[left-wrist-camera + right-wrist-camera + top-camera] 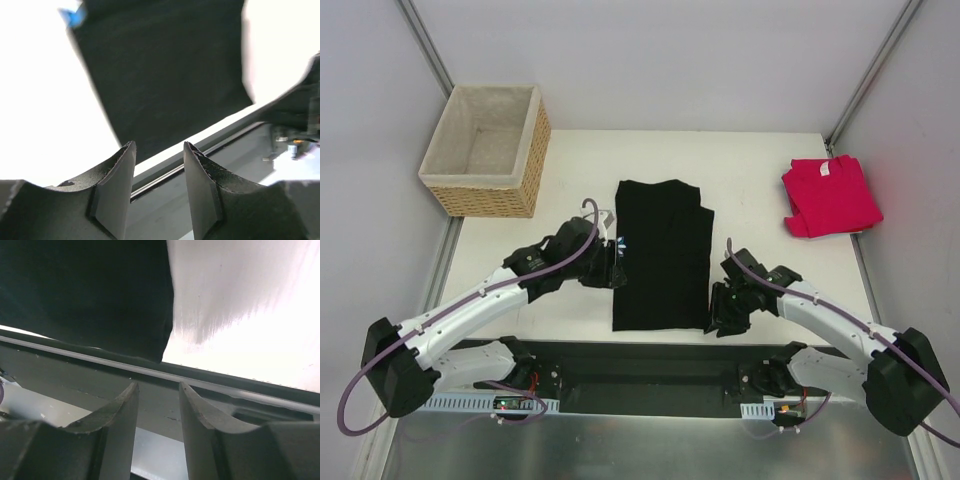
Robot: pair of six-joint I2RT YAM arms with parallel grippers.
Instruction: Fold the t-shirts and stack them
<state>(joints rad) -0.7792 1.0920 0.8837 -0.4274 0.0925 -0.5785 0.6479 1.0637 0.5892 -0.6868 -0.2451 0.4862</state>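
Nearest me, the left tool (159,146) and right tool (157,386) both stand parted and empty, one either side of the black t-shirt (660,255), which lies folded long on the surface (750,170). I see the red t-shirt (830,197) folded, well apart, by the far right edge.

Black shirt (660,255): print hidden but for a blue sliver (621,243) at its left edge. Left wrist view blurred, shirt cut by top edge; right wrist view cuts it top and left. Red shirt (830,195) label (823,168) too small to read.
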